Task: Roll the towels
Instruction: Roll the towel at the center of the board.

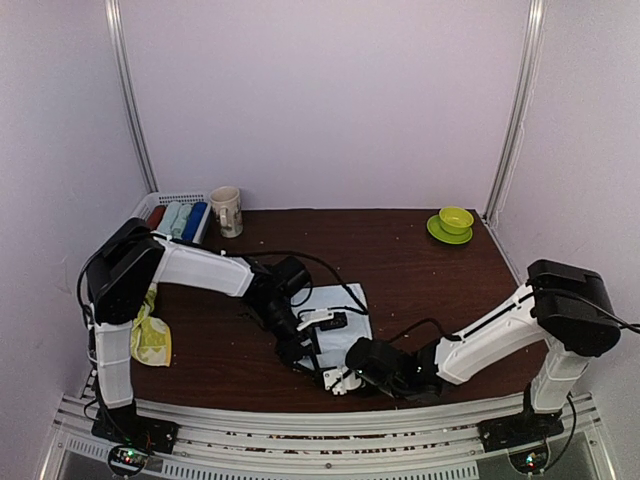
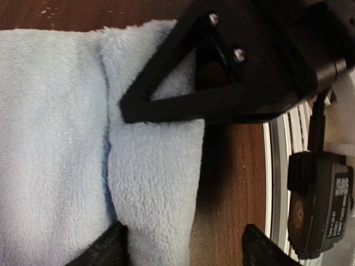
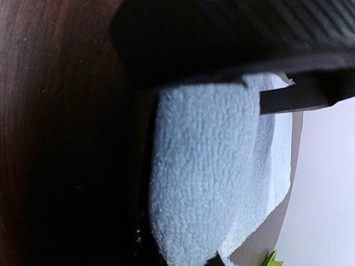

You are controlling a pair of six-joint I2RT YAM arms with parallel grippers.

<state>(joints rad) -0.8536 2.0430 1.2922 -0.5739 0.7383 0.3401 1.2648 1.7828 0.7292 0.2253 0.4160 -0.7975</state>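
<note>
At near edge of pale blue towel point(image 1: 352, 303): left claw point(image 2: 186, 252) wide, straddling rolled fold point(image 2: 155, 183); right claw point(image 1: 340, 380) on same fold, grip can't tell.

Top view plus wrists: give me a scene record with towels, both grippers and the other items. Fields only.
blue towel: flat at mid-table, near edge folded over
yellow-green towel: crumpled at the left table edge
left gripper: open, straddling the blue towel's fold
right gripper: at the blue towel's near edge, grip can't tell
basket: back-left corner, rolled cloths inside
mug: right of the basket
cup: on a saucer, back right
</note>
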